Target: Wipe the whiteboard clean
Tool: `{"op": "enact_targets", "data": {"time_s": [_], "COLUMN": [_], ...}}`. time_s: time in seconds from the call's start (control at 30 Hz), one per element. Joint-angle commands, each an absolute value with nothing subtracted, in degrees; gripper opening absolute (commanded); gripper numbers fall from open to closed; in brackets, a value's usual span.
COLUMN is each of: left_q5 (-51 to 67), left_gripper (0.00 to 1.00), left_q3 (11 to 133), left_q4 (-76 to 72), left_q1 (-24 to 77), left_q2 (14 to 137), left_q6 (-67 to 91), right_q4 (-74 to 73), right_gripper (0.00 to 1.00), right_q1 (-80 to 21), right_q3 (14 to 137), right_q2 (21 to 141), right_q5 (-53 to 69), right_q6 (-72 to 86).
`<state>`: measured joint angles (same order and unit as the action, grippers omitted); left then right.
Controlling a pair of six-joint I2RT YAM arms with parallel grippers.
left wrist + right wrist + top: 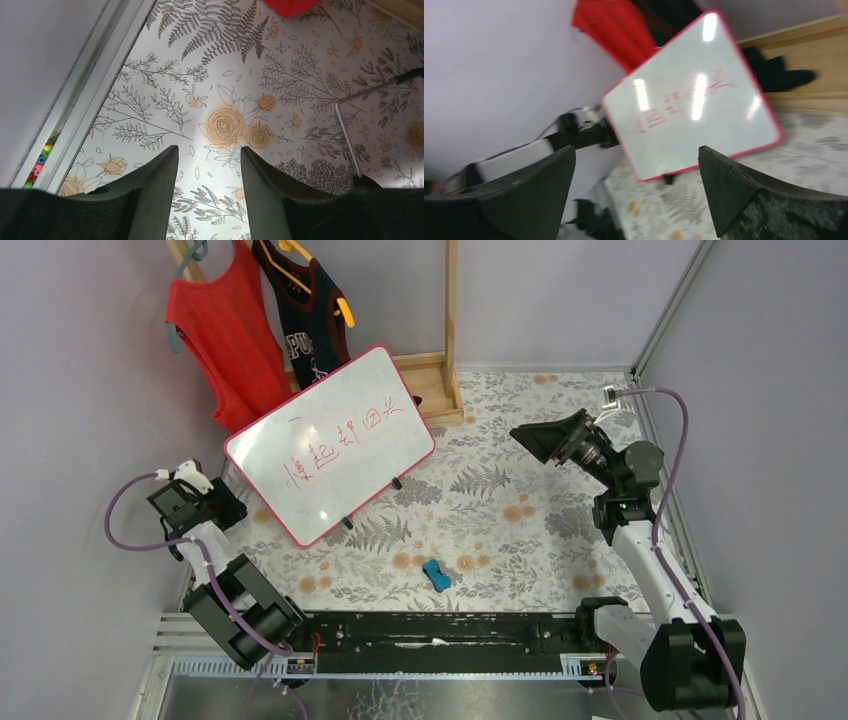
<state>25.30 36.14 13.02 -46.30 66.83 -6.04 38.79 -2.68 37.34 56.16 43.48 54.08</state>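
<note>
- Top external: the whiteboard stands propped at the worktop's far left, red writing intact; nothing erased.
- Left claw and right claw both gape, empty; blue block, likely the eraser, lies untouched.

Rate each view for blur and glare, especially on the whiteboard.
Top external: sharp and evenly lit; the whiteboard shows crisp red writing and a few faint glare spots. Right wrist: blurred throughout, the writing smeared; bright glare streaks cross the whiteboard. Left wrist: sharp on the floral tablecloth, brightest at centre.
</note>
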Motion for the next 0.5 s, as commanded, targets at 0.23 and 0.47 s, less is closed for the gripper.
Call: {"op": "enact_targets", "data": {"time_s": [0.23, 0.47], "left_q5": [26.0, 25.8], "left_gripper": [0.48, 0.48], "left_q3": [35.4, 35.3], "left_q4": [10.1, 10.1], "left_q1": [-46.9, -46.9], "left_q2": [65.6, 65.5], "left_q6": [-5.9, -5.7], "right_q4": [11.6, -2.2], "right_gripper": [0.99, 1.0], "right_q1": [-25.0, -43.8], "right_q3": [55.4, 62.2], "right_q2": [53.1, 54.3], "right_q5": [45.6, 20.6], "right_q6": [36.6, 19.7]}}
